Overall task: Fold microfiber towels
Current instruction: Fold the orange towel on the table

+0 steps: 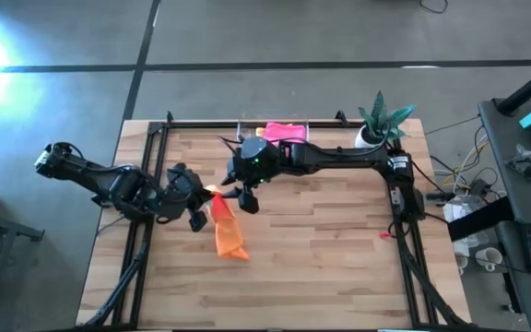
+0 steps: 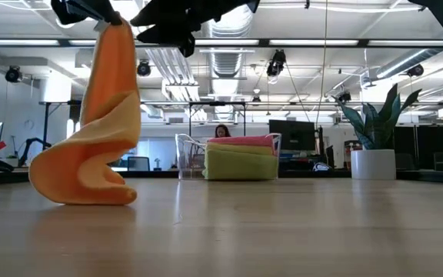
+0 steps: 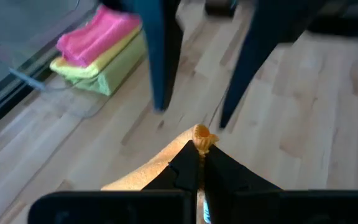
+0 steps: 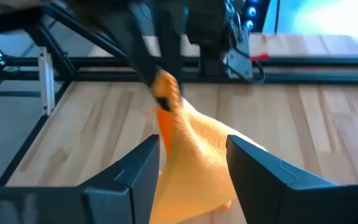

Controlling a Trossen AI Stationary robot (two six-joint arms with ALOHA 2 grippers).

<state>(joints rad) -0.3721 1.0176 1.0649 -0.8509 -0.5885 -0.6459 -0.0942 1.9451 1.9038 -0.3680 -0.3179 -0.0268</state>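
An orange microfiber towel hangs from my left gripper, which is shut on its top corner left of the table's middle. The towel's lower end lies curled on the wood. My right gripper is open and stands just to the right of that corner, its two fingers apart and near the towel without touching it. A stack of folded towels, pink on yellow on lime green, sits at the table's far edge. My left gripper pinches the orange towel's bunched top corner between its two fingertips, and a small tuft sticks out past them. The fingers slant down from the table's left. The towel hangs slack below them, its lower end resting folded on the table.
The folded stack sits in a clear plastic bin at the far edge. A potted plant stands at the far right corner. A dark frame runs along the table's sides. Bare wood lies toward the near and right sides.
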